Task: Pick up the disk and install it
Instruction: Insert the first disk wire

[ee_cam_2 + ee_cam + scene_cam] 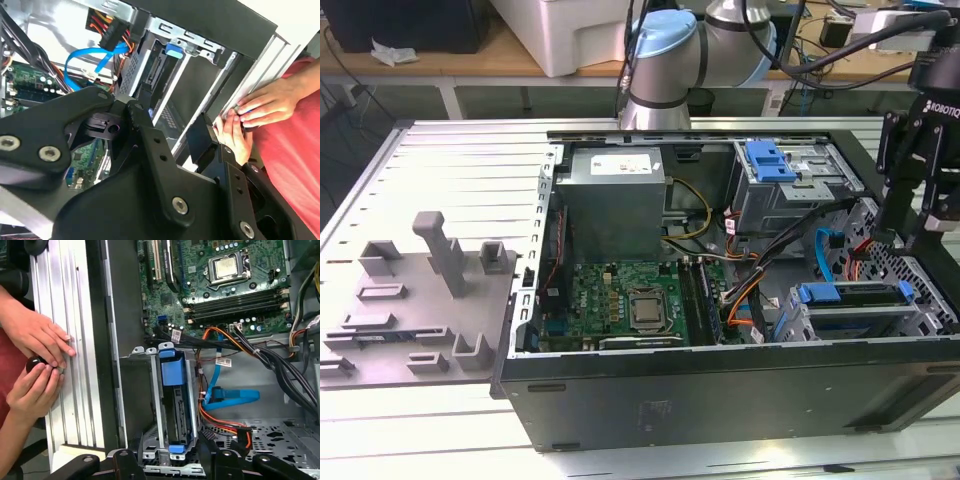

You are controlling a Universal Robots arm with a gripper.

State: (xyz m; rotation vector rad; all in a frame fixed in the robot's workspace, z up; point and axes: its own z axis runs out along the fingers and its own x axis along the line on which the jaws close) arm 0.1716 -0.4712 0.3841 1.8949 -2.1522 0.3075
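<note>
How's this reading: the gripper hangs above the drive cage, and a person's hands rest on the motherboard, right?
Not quite: the hands rest on the ribbed metal table beside the case, not on the motherboard, as the first wrist view shows. The gripper does hang above the drive cage.

Flat rectangular silver-metal disk in blue plastic carrier rail: seated inside grey sheet-metal drive bay, in the corner of the open black computer case toward the exterior view's right. Stands on edge, slotted between bay walls, long side along bay. In first wrist view disk shows edge-on: broad blue rail tab at end nearer green motherboard, small blue tab at opposite end. Metal body mostly hidden by bay walls. Blue flat data cable lies just beside bay; connection to disk cannot be told.
</note>
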